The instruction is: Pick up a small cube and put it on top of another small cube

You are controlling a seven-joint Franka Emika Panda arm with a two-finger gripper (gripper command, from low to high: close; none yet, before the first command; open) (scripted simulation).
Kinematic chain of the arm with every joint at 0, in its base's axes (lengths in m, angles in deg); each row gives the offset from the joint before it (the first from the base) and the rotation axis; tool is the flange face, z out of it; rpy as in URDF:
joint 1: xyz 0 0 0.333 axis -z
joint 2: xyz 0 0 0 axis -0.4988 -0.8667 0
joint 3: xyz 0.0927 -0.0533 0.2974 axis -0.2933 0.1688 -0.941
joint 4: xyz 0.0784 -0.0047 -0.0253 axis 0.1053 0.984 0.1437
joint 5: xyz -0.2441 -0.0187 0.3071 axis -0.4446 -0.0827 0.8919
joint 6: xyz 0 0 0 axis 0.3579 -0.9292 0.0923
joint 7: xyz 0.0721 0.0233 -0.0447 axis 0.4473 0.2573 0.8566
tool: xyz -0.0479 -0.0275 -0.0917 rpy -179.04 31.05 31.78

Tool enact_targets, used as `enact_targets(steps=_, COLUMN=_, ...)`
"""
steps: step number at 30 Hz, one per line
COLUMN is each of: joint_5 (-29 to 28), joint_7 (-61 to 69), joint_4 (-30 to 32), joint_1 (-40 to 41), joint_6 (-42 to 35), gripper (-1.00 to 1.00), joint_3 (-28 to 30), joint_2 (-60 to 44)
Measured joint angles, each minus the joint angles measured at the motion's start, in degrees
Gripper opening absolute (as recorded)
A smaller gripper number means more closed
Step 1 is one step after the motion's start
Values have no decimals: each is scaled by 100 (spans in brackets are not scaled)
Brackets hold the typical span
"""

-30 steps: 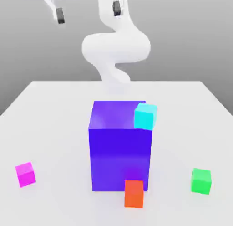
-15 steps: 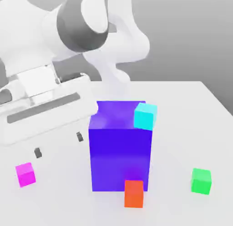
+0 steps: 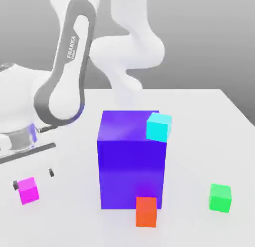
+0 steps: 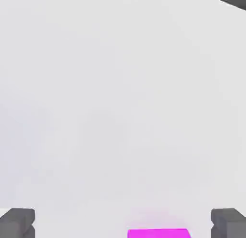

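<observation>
Simulated tabletop: plain white table (image 3: 199,121), grey backdrop.

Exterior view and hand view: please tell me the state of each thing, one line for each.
Magenta cube: on the table, not yet between the open fingers, not lifted.
Green cube: on the table, nothing on top.
Orange-red cube: on the table, before the blue-violet block.
Cyan cube: at the block's upper corner.
Blue-violet block: upright.
End effector: open.
</observation>
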State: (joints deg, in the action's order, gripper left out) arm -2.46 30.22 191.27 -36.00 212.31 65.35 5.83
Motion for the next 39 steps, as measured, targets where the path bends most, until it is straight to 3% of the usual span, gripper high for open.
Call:
enact_targets(steps=2, joint_5=22, joint_7=205, joint_4=20, joint_1=124, joint_6=221, gripper=0, joint_3=-37, joint_2=-164)
enact_targets(steps=8, joint_5=1282, joint_7=1221, joint_4=-284, joint_1=1150, joint_6=788, gripper=0, joint_3=-1285, joint_2=-1070)
enact_targets(steps=9, joint_5=1412, joint_7=1323, joint_4=-318, joint_1=1259, joint_6=842, gripper=-100, joint_3=-1417, joint_2=-1160)
enact_targets(steps=16, joint_5=1397, joint_7=1311, joint_4=-312, joint_1=1239, joint_6=820, gripper=-100, joint_3=-1394, joint_2=-1146)
enact_targets(steps=23, joint_5=-141, joint_7=152, joint_4=43, joint_1=169, joint_6=256, gripper=-100, joint_3=-39, joint_2=-125)
enact_targets(steps=29, joint_5=-266, joint_7=406, joint_4=-750, joint_1=-601, joint_6=227, gripper=-100, joint_3=-884, joint_2=23)
enact_targets(steps=39, joint_5=-1235, joint_7=1479, joint_4=-873, joint_1=-2008, joint_6=-84, gripper=-100, joint_3=-2230, joint_2=476)
